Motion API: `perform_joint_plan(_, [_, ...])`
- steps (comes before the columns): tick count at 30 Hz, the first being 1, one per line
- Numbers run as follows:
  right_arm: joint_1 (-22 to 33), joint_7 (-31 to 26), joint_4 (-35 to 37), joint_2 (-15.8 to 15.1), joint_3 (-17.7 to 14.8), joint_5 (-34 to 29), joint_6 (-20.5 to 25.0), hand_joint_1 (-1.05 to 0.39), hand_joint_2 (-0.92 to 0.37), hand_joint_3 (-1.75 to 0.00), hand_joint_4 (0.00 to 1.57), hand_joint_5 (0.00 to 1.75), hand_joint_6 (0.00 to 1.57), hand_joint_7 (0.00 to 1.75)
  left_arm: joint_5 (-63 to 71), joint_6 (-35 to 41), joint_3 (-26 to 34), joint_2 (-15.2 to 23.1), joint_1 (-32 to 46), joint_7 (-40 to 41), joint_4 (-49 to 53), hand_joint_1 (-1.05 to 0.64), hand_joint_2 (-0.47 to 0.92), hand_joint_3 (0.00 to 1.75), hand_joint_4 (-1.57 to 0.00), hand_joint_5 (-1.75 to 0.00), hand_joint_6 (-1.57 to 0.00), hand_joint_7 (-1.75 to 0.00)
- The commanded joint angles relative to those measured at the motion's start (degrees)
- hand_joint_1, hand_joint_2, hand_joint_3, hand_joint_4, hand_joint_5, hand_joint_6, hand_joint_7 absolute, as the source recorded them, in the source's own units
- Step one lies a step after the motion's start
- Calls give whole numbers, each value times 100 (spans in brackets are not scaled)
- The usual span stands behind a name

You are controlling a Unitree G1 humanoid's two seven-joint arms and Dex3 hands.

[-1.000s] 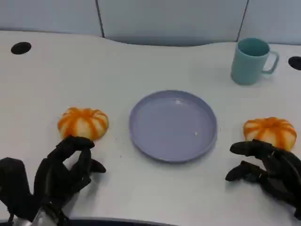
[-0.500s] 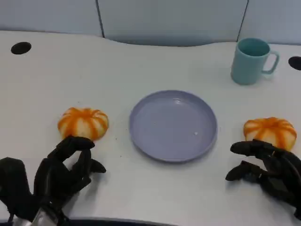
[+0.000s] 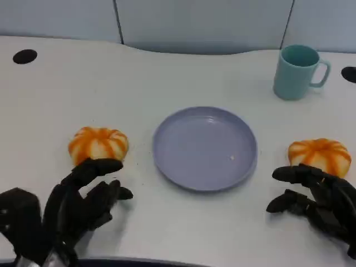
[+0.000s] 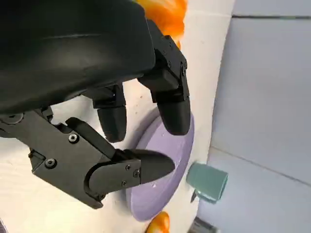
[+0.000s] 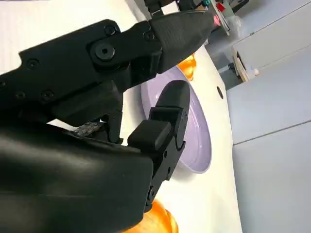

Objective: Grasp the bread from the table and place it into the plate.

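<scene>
Two breads flank the plate; left hand, fingers spread and empty, sits just below left bread. Approach step; next, reach and close. Right hand also spread, empty.

The left hand comes in as a large black shell, and its fingers are spread apart over the white table with nothing between them. Behind the fingers lies the purple plate, seen at an angle, and an orange bread shows partly above the shell at the edge of the picture. Past the plate stands a teal mug, and a small part of a second orange bread shows near the plate's rim, with grey wall panels beyond the table.
</scene>
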Motion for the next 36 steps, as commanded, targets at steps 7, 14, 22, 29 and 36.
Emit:
perform_joint_plan(7, [117,-73,30,-7,31,-40,133,-42,-92,-8,64,107,81,54,1779,-1237,-734,591,352,1240,-625,-58,92,8,-24,-85,-50,-17])
perform_joint_plan(14, [138,-79,-40,9,33,-9,199,-42,-92,-7,64,110,81,56,3007,-1750,-1173,1156,371,2030,-1090,-59,91,3,-6,-87,-41,-5])
perform_joint_plan(22, [155,-107,-103,22,58,-39,174,-42,-92,-8,64,110,80,57,4638,-1583,-1523,1814,264,3195,-1708,-66,90,0,0,-67,-32,-1])
perform_joint_plan(29, [196,-130,-219,58,67,-21,240,-38,-92,-9,66,110,79,57,5415,-460,-1833,2206,178,3055,-2505,-72,89,0,0,-26,-18,-1])
perform_joint_plan(36, [215,-149,-238,81,78,-38,196,-40,-92,-9,64,110,79,56,6225,503,-2207,2505,-117,3044,-2890,-74,91,1,0,-15,-13,0])
